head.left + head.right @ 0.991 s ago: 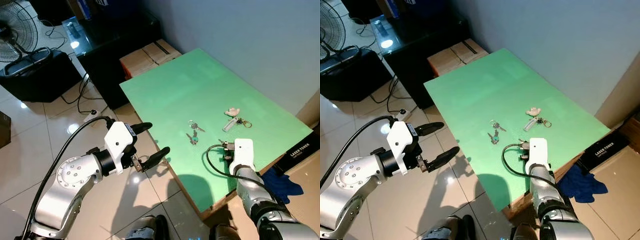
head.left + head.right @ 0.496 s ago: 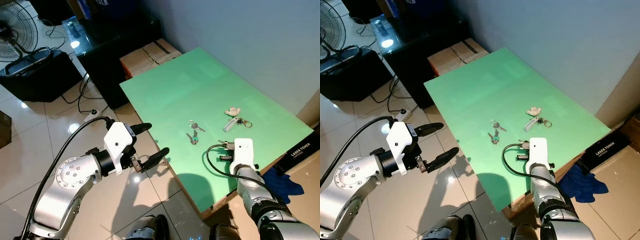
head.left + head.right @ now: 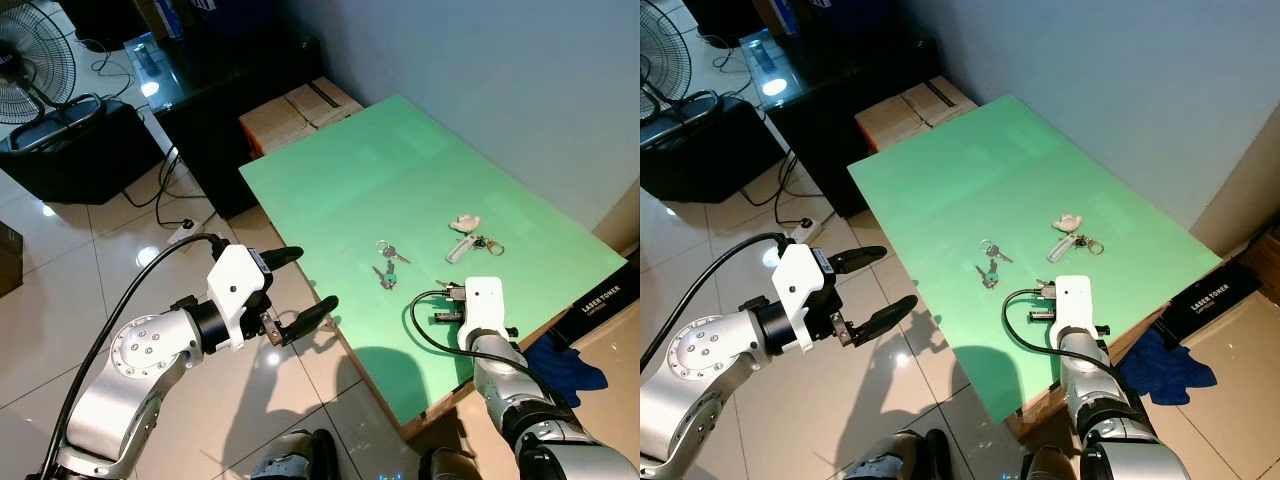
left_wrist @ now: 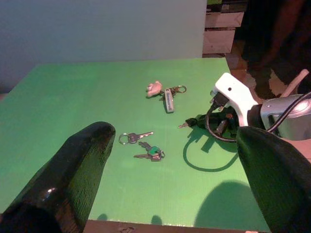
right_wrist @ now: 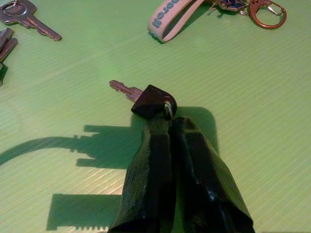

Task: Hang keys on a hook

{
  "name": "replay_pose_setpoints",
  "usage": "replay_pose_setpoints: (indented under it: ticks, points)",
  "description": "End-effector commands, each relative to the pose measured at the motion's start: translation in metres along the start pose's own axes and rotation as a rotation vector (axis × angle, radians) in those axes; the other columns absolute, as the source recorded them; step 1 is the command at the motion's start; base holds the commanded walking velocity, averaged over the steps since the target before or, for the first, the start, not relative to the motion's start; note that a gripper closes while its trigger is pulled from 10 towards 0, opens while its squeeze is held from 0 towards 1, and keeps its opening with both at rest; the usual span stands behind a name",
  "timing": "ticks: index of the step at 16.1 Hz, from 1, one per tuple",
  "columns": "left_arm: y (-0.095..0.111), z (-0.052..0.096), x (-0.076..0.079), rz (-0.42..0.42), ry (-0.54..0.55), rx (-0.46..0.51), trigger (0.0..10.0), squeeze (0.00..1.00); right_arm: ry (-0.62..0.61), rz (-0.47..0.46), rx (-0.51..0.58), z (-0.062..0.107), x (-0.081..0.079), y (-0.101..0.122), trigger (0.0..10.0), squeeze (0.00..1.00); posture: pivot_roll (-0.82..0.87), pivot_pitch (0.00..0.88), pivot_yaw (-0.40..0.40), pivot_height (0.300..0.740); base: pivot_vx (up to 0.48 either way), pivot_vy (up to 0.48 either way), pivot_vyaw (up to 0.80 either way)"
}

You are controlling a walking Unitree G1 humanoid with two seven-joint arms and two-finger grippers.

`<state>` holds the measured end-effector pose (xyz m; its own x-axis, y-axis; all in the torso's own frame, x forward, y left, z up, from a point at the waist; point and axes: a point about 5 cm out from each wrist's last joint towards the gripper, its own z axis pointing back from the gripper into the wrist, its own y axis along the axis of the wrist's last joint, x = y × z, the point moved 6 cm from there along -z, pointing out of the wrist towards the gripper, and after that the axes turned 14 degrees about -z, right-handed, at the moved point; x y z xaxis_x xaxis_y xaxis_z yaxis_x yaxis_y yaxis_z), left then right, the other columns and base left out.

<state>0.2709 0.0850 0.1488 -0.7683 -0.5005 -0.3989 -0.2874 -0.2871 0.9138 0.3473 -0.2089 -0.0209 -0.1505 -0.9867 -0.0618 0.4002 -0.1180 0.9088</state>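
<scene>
Green table (image 3: 400, 190): right gripper (image 5: 167, 116) pinching black-headed key (image 5: 146, 99); left gripper (image 3: 300, 290) spread.

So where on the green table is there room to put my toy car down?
The far half of the green table, from the keys up to the corner by the cardboard boxes, is bare. So is the near edge strip. It is crowded around the two loose keys, the strap keychain and the right gripper, shut at a black-headed key.
</scene>
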Motion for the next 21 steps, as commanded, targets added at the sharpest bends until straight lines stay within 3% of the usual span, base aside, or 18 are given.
replay_pose_setpoints:
  ticks: [1, 4, 5, 7, 11, 13, 14, 15, 17, 21]
  points:
    - [-0.002, 0.004, -0.002, -0.003, 0.01, -0.013, 10.0, 0.0, 0.023, 0.004, -0.026, 0.001, -0.01, -0.008, 0.0, 0.0, 0.12, 0.125, 0.186, 0.74, 0.0, 0.0, 0.0]
    - [-0.007, 0.002, -0.02, 0.033, 0.167, -0.001, 10.0, 0.0, 0.041, -0.024, 0.087, 0.001, -0.014, 0.014, 0.0, 0.0, 0.07, 0.08, 0.161, 0.74, 0.0, 0.0, 0.0]
    - [-0.015, 0.0, -0.032, 0.056, 0.269, -0.018, 10.0, 0.0, 0.059, -0.023, 0.171, 0.003, -0.015, 0.032, 0.0, 0.0, 0.02, 0.05, 0.145, 0.74, 0.0, 0.0, 0.0]
    - [-0.026, -0.005, -0.045, 0.078, 0.369, -0.04, 10.0, 0.0, 0.082, -0.024, 0.292, 0.011, -0.016, 0.06, 0.0, 0.0, -0.04, 0.002, 0.136, 0.74, 0.0, 0.0, 0.0]
    - [-0.031, -0.016, -0.051, 0.054, 0.444, -0.038, 10.0, 0.0, 0.171, 0.013, 0.458, 0.045, -0.036, 0.106, 0.0, 0.0, -0.09, 0.0, 0.123, 0.74, 0.0, 0.0, 0.0]
    - [-0.029, -0.017, -0.056, 0.045, 0.491, -0.031, 10.0, 0.0, 0.22, -0.041, 0.551, 0.071, -0.051, 0.135, 0.2, 0.0, -0.1, 0.0, 0.112, 0.74, 0.0, 0.0, 0.0]
    - [-0.03, -0.017, -0.058, 0.041, 0.509, -0.031, 10.0, 0.0, 0.251, -0.047, 0.585, 0.08, -0.058, 0.144, 3.1, 0.0, -0.1, 0.0, 0.106, 0.74, 0.0, 0.0, 0.0]
    - [-0.028, -0.015, -0.062, 0.037, 0.546, -0.022, 10.0, 0.0, 0.29, -0.056, 0.585, 0.086, -0.069, 0.15, 10.0, 0.0, -0.1, 0.0, 0.103, 0.74, 0.0, 0.0, 0.0]
    - [-0.023, -0.015, -0.067, 0.04, 0.596, 0.003, 10.0, 0.0, 0.431, -0.005, 0.617, 0.102, -0.097, 0.162, 10.0, 0.0, -0.11, 0.0, 0.107, 0.74, 0.0, 0.0, 0.4]
    - [-0.021, -0.019, -0.068, 0.011, 0.624, -0.014, 10.0, 0.0, 0.517, 0.046, 0.558, 0.109, -0.114, 0.151, 10.0, 0.0, -0.12, 0.0, 0.123, 0.74, 0.0, 0.0, 0.8]
